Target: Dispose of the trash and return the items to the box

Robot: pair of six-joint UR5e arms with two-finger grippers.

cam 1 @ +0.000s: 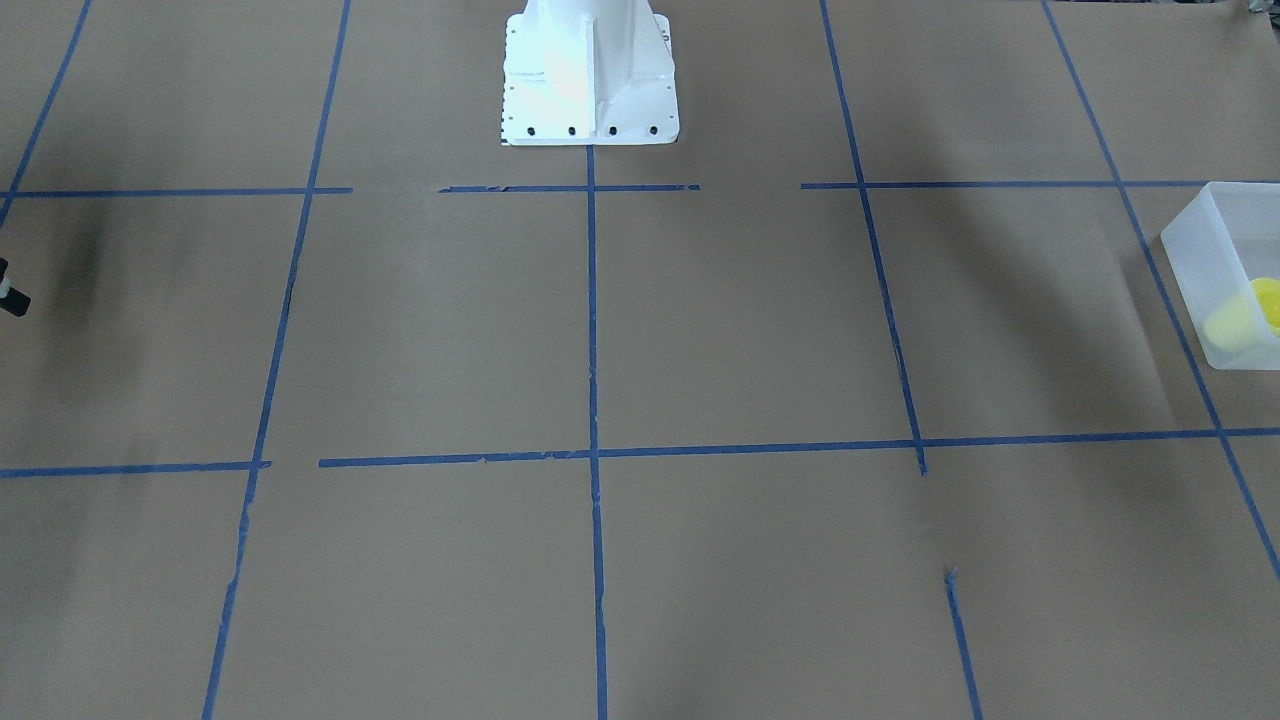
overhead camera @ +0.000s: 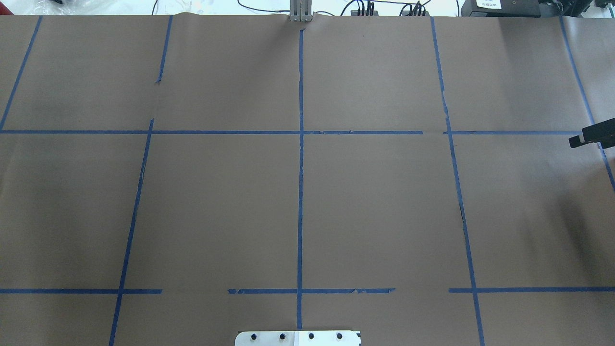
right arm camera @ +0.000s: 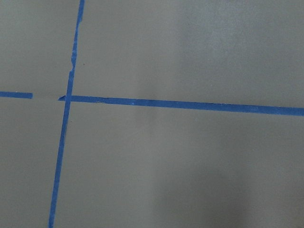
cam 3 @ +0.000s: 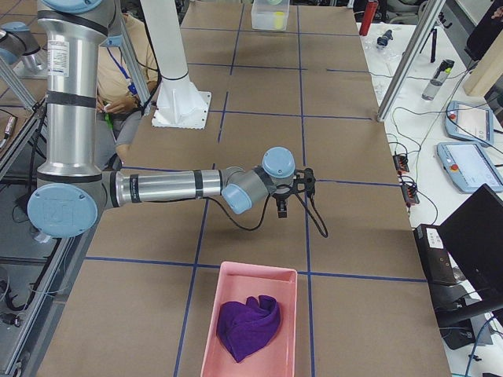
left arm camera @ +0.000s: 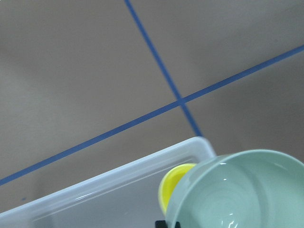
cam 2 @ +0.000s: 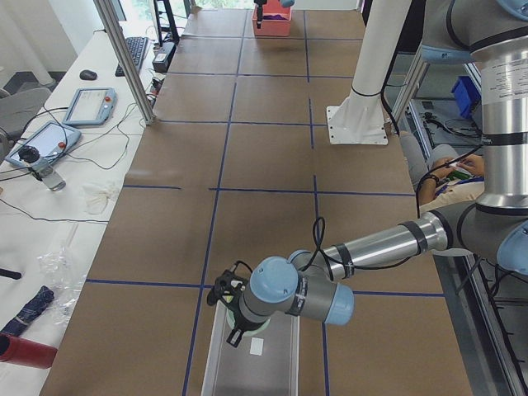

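Observation:
The mint-green bowl [left arm camera: 237, 192] fills the lower right of the left wrist view, tilted, in front of the corner of the translucent box [left arm camera: 118, 183]. The yellow cup [left arm camera: 175, 186] lies inside the box, behind the bowl. In the exterior left view my left gripper [cam 2: 238, 326] is over the box [cam 2: 276, 367] with the bowl [cam 2: 254, 330] at its fingertips. The box [cam 1: 1220, 260] and the cup [cam 1: 1262, 305] also show at the front-facing view's right edge. My right gripper [overhead camera: 584, 139] hangs empty over bare paper; only its edge shows, so I cannot tell whether it is open.
A pink bin [cam 3: 271, 287] holding a purple cloth [cam 3: 247, 326] stands at the table's right end, near my right gripper [cam 3: 283, 206]. The white robot base [cam 1: 588, 75] stands at mid table edge. Brown paper with blue tape lines covers the table.

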